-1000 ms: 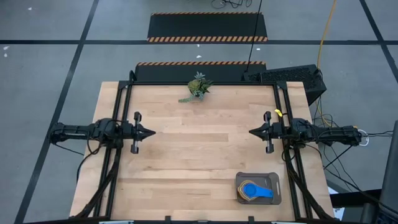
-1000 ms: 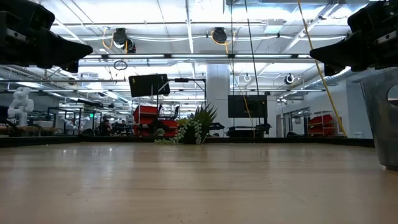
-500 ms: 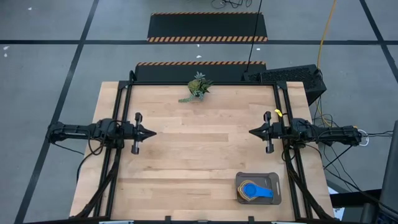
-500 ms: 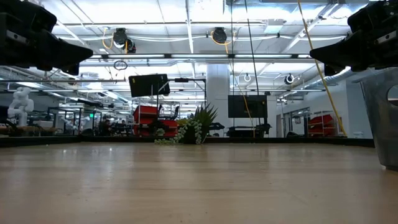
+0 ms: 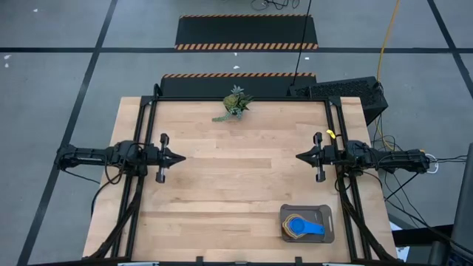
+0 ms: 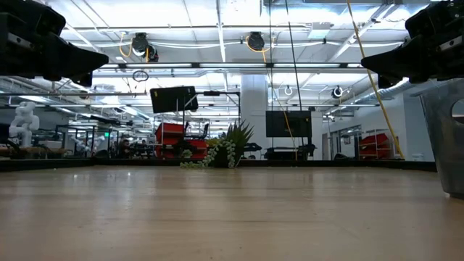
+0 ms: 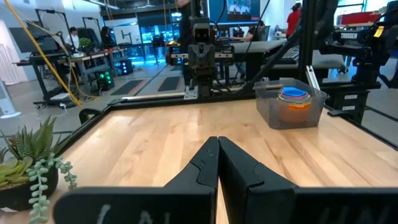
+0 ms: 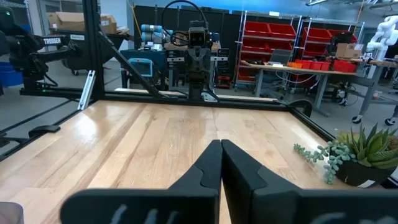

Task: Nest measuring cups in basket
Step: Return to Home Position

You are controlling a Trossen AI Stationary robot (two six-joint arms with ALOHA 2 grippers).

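One basket [image 5: 326, 209] (cups [image 5: 300, 225] nested inside) sits near the table's [image 5: 222, 185] corner.

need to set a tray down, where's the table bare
Bare: the middle between the left gripper and right gripper, and the near left. Crowded: near right, where the basket holds the measuring cups; the plant sits mid far edge.

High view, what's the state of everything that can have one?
left gripper: shut, empty, above the table's left side
right gripper: shut, empty, above the right side
measuring cups: nested in one stack, inside the basket
basket: upright on the table, holding the cups
plant: upright, far edge
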